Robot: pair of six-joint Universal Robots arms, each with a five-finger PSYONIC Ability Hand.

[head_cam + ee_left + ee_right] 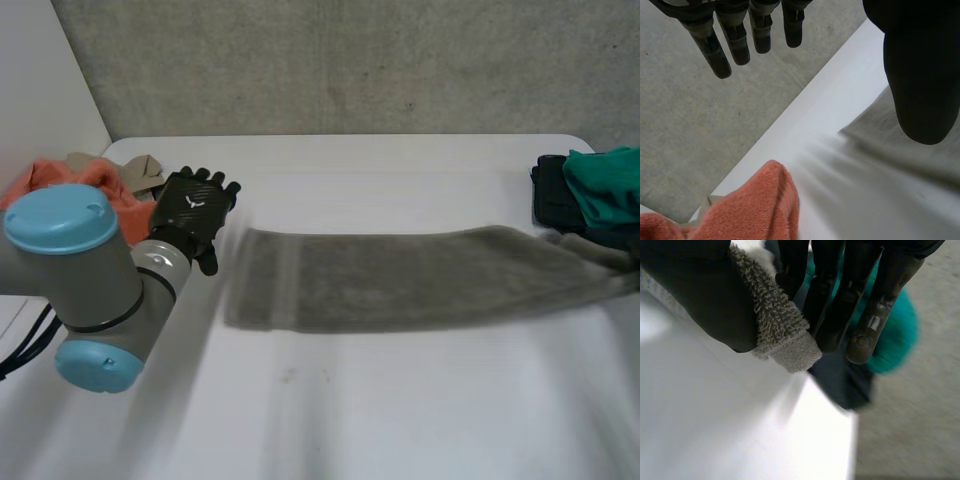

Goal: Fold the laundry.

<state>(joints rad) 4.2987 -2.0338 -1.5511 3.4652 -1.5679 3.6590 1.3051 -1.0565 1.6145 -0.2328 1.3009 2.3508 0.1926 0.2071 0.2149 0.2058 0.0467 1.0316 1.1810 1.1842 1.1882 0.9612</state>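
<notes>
Grey terry towel lies drawn out in a long flat strip across the middle of the white bench, running from just right of the left robot hand to the right edge. No fold shows in it yet.

The right robot hand is grasping the towel's right end, with a hemmed corner pinched between thumb and fingers. The left robot hand is released and holds nothing: its fingers are straight, and it hovers just beside the towel's left end without touching it.

At the far left, an orange terry cloth and a beige cloth sit in a loose heap, apparently waiting their turn. At the far right, a teal cloth lies on a dark navy cloth. Whether those two are folded cannot be told.

By my reading the task is at an early stage. This towel is spread but unfolded, and the left heap remains.
</notes>
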